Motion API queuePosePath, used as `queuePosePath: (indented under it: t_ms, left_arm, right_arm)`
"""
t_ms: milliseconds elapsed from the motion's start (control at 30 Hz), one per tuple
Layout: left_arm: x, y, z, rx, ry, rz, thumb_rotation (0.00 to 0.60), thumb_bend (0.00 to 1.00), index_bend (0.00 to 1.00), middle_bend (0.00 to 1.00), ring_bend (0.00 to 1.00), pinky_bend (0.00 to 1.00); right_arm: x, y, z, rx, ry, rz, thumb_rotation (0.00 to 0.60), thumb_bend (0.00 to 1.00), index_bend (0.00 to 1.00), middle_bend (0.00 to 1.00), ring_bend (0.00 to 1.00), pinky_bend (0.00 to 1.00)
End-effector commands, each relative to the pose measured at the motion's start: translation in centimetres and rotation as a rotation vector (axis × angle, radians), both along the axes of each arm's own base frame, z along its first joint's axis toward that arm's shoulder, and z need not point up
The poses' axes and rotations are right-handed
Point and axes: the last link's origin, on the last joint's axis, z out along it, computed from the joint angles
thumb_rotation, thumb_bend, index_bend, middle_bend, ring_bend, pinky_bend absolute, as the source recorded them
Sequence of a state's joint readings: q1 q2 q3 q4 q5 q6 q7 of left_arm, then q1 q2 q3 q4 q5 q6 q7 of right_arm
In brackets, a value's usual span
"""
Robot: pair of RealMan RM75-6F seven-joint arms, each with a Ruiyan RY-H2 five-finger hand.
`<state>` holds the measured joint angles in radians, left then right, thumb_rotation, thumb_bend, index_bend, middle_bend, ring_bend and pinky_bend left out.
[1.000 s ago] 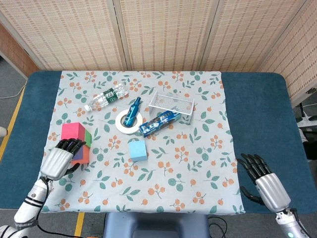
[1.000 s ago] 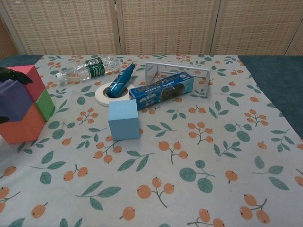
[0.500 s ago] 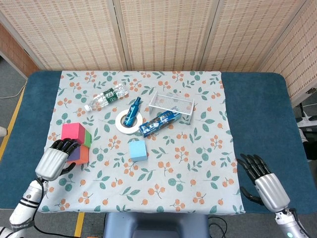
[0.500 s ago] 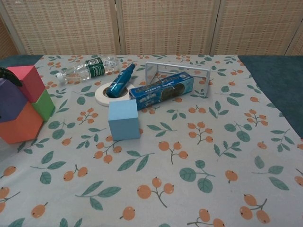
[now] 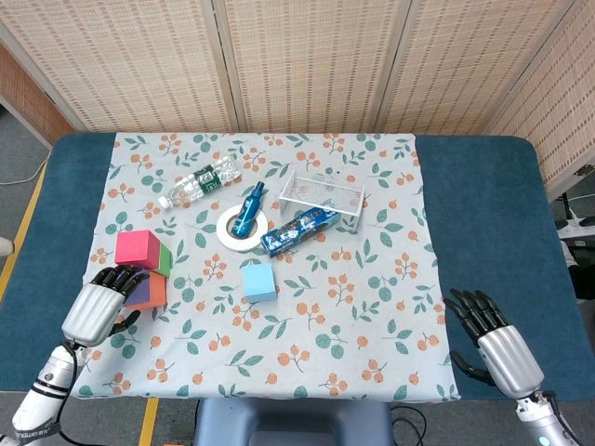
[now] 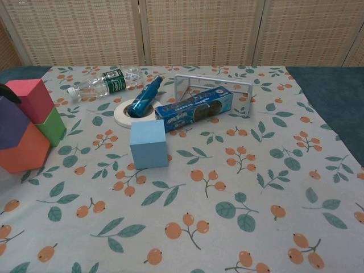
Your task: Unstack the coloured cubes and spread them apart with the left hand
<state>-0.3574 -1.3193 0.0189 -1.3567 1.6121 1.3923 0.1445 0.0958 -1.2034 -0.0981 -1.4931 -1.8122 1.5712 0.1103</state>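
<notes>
- My left hand (image 5: 96,311) sits at the near-left edge of the floral cloth (image 5: 372,307), fingers curled forward with the dark tips at the purple cube (image 5: 140,290). I cannot tell whether they actually grip it or only touch its near side.
- The stack lies at about 1 o'clock from that hand, right against the fingertips: purple cube on the orange cube (image 6: 25,153), with the pink cube (image 5: 138,247) on the green cube (image 5: 164,259) just behind.
- The cluster's long axis runs roughly 7 to 1 o'clock, straight away from my wrist, so I judge a lift of the purple cube comes first.
- The light blue cube (image 5: 259,280) already stands apart, at 3 o'clock from the stack.
- Free cloth for spreading lies towards 4 o'clock of the stack, along the near edge.
- My right hand (image 5: 493,344) rests far off at the near-right corner, fingers spread and holding nothing; the left is plainly nearer.
</notes>
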Motion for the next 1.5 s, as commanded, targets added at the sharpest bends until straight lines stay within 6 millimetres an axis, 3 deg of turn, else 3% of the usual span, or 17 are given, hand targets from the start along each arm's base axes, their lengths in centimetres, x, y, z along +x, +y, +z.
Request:
queuePosePath:
  t_ms: [33, 533, 800, 967, 1200, 1500]
  left_arm:
    - [-0.5, 0.3, 0.2, 0.014, 0.007, 0.019, 0.6, 0.28, 0.22, 0.18, 0.18, 0.42]
    - [-1.9, 0.4, 1.2, -0.004, -0.039, 0.103, 0.6, 0.27, 0.24, 0.2, 0.21, 0.51]
    - [-2.1, 0.1, 1.0, -0.03, -0.043, 0.122, 0.6, 0.29, 0.37, 0.33, 0.36, 0.65]
    - [-2.1, 0.1, 1.3, -0.03, -0.05, 0.129, 0.6, 0.32, 0.44, 0.47, 0.53, 0.77]
    - [-1.4, 0.9, 2.0, -0.006, -0.083, 0.092, 0.6, 0.41, 0.54, 0.58, 0.62, 0.86]
    - [0.2, 2.4, 2.8, 0.006, -0.101, 0.035, 0.6, 0.45, 0.57, 0.59, 0.63, 0.87]
  right_arm:
    - [0.0, 0.0, 0.0, 0.0, 0.001, 0.001, 0.6, 0.25, 0.0, 0.0, 0.0, 0.0]
    - [0.0, 0.0, -0.2, -0.001, 0.004, 0.0, 0.6, 0.25, 0.0, 0.0, 0.0, 0.0]
    - [0.1, 0.0, 0.0, -0.008, 0.0, 0.001, 0.6, 0.25, 0.0, 0.0, 0.0, 0.0]
    - [0.0, 0.1, -0.1, -0.003, 0.001, -0.001, 0.6, 0.25, 0.0, 0.0, 0.0, 0.0]
    - [0.1, 0.1, -0.2, -0.003, 0.004, 0.001, 0.6, 0.25, 0.0, 0.0, 0.0, 0.0]
    - [0.1, 0.1, -0.3, -0.005, 0.007, -0.002, 0.6, 0.25, 0.0, 0.0, 0.0, 0.0]
